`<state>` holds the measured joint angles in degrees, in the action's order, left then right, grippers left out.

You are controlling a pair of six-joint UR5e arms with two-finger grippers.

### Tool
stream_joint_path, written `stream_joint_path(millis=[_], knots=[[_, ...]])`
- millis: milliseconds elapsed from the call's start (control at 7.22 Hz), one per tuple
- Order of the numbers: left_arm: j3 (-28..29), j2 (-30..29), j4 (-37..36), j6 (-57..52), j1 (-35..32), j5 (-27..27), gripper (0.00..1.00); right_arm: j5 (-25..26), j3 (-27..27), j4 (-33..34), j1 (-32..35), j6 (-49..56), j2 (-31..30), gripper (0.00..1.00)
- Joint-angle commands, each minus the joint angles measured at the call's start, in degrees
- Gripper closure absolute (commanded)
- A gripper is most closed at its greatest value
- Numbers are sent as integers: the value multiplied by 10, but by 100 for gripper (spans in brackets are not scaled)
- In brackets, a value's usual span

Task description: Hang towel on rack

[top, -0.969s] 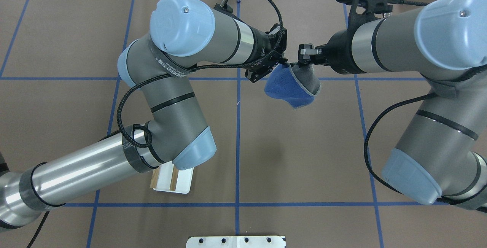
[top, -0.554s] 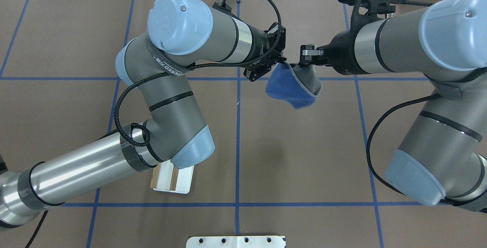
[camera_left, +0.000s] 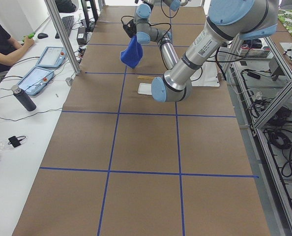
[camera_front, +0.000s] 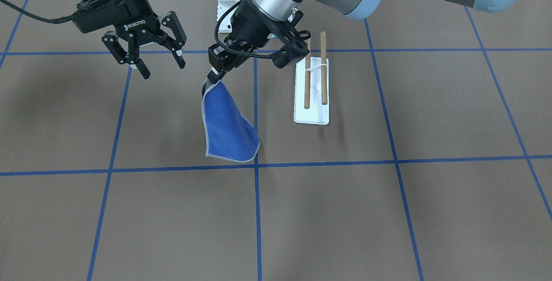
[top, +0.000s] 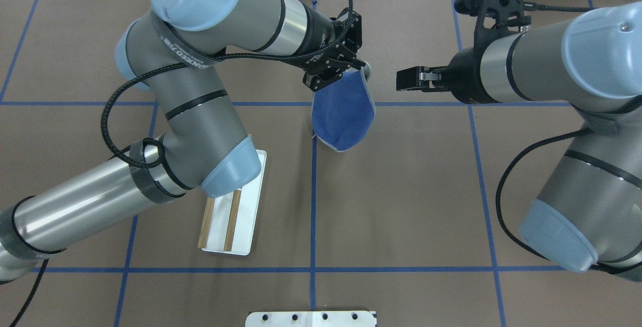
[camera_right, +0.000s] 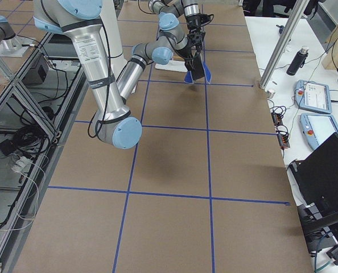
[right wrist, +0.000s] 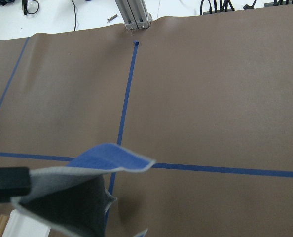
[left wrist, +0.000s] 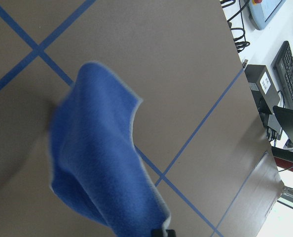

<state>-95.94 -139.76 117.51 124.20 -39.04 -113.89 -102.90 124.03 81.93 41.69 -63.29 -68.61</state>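
The towel hung beside the rack, clear of its rods, pinched by one corner in the left gripper; farther off, the right gripper stood spread, empty. Dangling so, it might bunch across the rods and slide off.

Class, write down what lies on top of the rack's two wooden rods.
Nothing: both rods of the rack are bare. The towel hangs from the left hand, apart from it. That hand covers one rod's far tip.
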Motion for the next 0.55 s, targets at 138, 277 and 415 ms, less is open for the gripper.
stream_joint_path(millis=[138, 277, 415], knots=[[-108, 95, -6, -19, -10, -30, 100, -64, -10, 29, 64, 117, -42, 0], [-140, 133, -6, -31, -10, -38, 100, -88, -15, 65, 89, 156, -47, 0], [-173, 159, -6, -34, 1, -41, 100, -106, -41, 70, 102, 184, -44, 0]])
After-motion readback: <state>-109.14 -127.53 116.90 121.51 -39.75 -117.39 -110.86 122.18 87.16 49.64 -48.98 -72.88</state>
